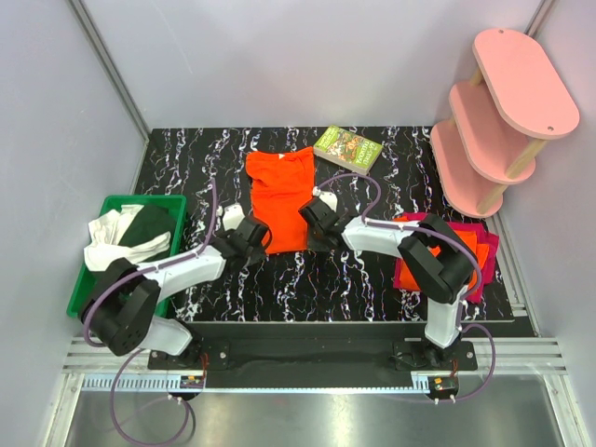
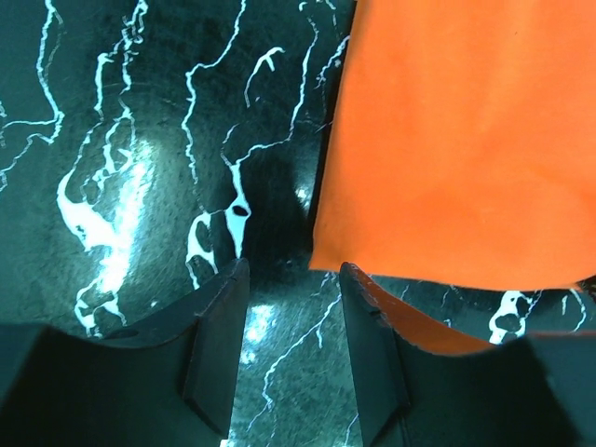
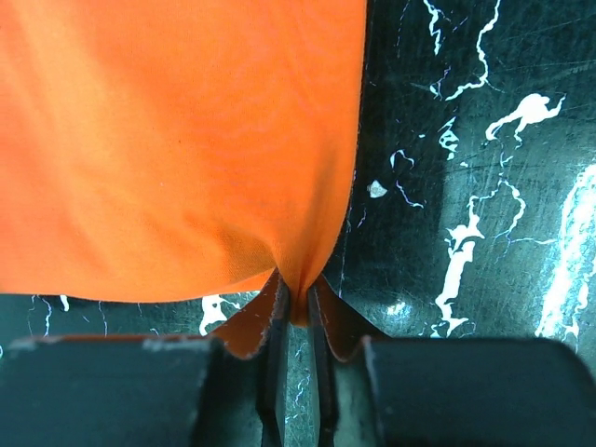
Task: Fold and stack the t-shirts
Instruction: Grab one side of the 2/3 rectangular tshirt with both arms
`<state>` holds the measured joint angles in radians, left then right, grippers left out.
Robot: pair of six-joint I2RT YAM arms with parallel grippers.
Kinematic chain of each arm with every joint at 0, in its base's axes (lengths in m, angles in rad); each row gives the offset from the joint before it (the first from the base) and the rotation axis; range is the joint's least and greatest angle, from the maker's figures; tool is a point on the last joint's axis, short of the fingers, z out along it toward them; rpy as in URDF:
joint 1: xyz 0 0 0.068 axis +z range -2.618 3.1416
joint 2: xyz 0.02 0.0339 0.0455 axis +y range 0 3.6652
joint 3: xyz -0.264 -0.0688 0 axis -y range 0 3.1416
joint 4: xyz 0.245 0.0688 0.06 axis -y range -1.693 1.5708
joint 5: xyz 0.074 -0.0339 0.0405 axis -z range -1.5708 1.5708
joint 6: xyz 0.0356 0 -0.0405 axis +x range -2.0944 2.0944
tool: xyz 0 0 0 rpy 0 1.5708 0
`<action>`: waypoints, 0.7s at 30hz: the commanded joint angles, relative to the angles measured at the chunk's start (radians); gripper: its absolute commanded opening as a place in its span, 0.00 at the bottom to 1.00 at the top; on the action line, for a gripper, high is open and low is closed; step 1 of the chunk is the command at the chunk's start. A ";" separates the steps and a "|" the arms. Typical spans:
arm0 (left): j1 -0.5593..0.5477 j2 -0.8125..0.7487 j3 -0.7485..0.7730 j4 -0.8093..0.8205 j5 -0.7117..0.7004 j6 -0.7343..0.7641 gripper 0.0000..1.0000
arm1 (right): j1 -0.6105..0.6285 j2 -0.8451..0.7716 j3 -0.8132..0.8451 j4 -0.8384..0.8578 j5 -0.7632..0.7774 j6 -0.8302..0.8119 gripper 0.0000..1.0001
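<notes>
Well to the left of the left gripper [image 2: 293, 270] stands a green bin [image 1: 112, 200] holding other cloths. The left gripper is released: its jaws stand apart over the bare table [image 2: 140, 140] with nothing between them. The near left corner of the orange shirt [image 2: 466, 140] lies just ahead of its right finger; whether they touch cannot be told. The shirt lies flat between the two grippers. The right gripper [image 3: 296, 291] is clenched on the shirt's near right corner, with the cloth puckered into the pinch. Well apart to its right sits a stack of folded shirts [image 1: 475, 250]. Judgement: the step in hand is taking both near corners for a fold; one is secured, one is not. The next move calls for the left gripper to shift right onto its corner and close. Both should then lift evenly and carry the hem away from the arms.
</notes>
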<state>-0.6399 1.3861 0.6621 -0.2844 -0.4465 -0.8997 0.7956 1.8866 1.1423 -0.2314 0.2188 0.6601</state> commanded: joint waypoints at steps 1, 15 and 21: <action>-0.003 0.040 0.053 0.088 -0.038 -0.013 0.47 | -0.003 -0.010 -0.047 -0.039 0.007 -0.007 0.16; 0.017 0.171 0.131 0.016 -0.014 -0.042 0.43 | -0.004 -0.046 -0.062 -0.043 -0.006 -0.024 0.16; 0.016 0.143 0.105 -0.021 0.000 -0.076 0.22 | -0.002 -0.061 -0.064 -0.054 0.002 -0.031 0.10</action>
<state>-0.6285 1.5543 0.7628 -0.2729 -0.4450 -0.9440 0.7956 1.8572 1.1011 -0.2096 0.2153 0.6495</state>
